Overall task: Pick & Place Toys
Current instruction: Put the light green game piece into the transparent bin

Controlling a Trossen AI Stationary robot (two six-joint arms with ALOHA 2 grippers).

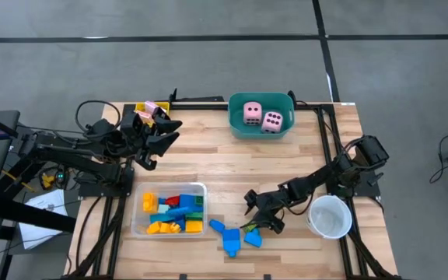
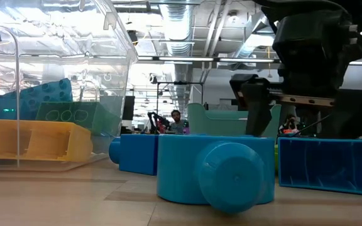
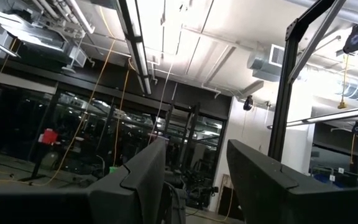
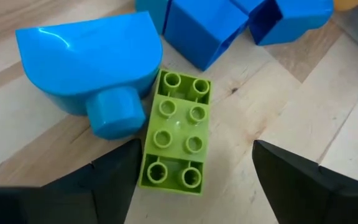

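Close before the right gripper (image 4: pixel 191 180) lies a green block (image 4: pixel 177 130) flat on the desk, near its front edge, touching a blue rounded block (image 4: pixel 86 59); the fingers stand wide apart around it, holding nothing. Left gripper (image 1: pixel 162 132) is raised over the back left corner, half open and empty. Two pink dice (image 1: pixel 261 117) sit in the teal tub (image 1: pixel 239 128).

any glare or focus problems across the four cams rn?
Low view: ceiling lights glare through the clear tray, and the blue block sits soft, close to the lens. Left wrist view: strip lights blow out the ceiling, fingers near silhouette. Right wrist view: green block sharp, a highlight on the blue rounded piece. High view: evenly lit, no glare.
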